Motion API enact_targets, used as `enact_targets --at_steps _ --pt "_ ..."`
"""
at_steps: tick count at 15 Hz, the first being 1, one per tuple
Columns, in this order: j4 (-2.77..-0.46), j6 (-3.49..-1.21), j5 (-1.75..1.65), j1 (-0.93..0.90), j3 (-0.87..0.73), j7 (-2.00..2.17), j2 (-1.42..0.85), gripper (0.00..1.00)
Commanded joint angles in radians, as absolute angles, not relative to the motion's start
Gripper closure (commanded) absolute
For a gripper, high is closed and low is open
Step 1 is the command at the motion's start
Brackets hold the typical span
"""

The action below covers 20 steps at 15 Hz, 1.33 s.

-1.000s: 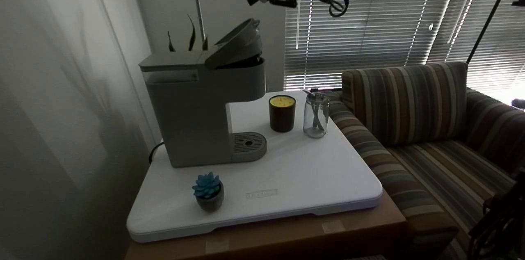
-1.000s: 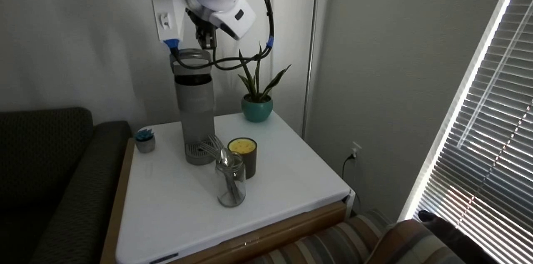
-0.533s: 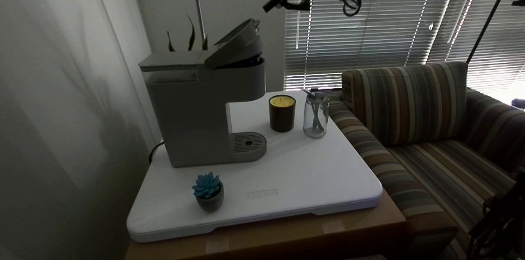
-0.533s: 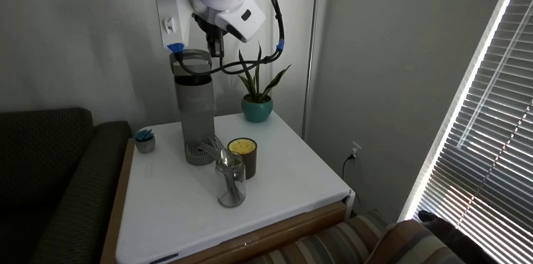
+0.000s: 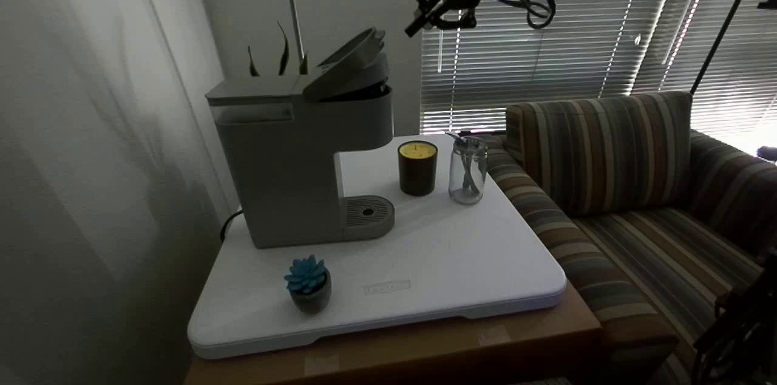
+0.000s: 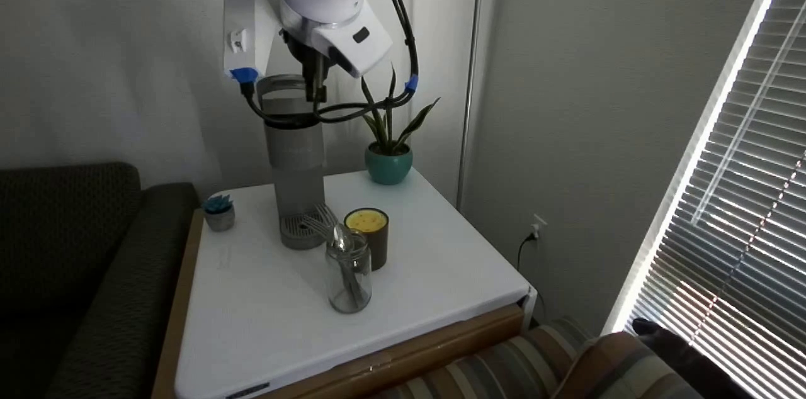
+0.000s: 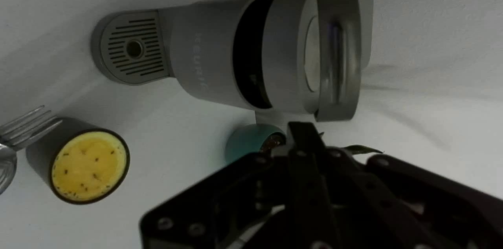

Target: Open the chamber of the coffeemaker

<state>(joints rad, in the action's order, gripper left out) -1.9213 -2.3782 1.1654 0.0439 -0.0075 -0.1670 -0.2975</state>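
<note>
Hand (image 5: pixel 415 27) in the air, fingers (image 7: pixel 302 136) together, apart from the chamber (image 5: pixel 347 69). Chamber tilted up atop the coffeemaker (image 5: pixel 288 184), dark gap (image 7: pixel 251 52) beneath. In an exterior view, bare counter (image 5: pixel 449 263) runs from drip base (image 5: pixel 355 221) to near edge; jar (image 5: pixel 466 172) stands near the right-hand edge.

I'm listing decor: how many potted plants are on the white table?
2: a small blue succulent in a grey pot, beside the boxy grey coffeemaker; a green-leaved plant in a round teal pot, on its other side.
</note>
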Motion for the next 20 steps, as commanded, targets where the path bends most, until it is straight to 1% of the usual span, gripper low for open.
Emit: enact_targets --at_steps 1,8,20 --pt "-1.917 -2.308 1.171 0.046 0.007 -0.166 -0.304 1.00" --pt "-1.884 -2.223 1.168 0.033 0.016 -0.173 -0.330 1.00" --pt "-1.842 -2.220 1.197 0.035 0.024 -0.233 -0.344 1.00"
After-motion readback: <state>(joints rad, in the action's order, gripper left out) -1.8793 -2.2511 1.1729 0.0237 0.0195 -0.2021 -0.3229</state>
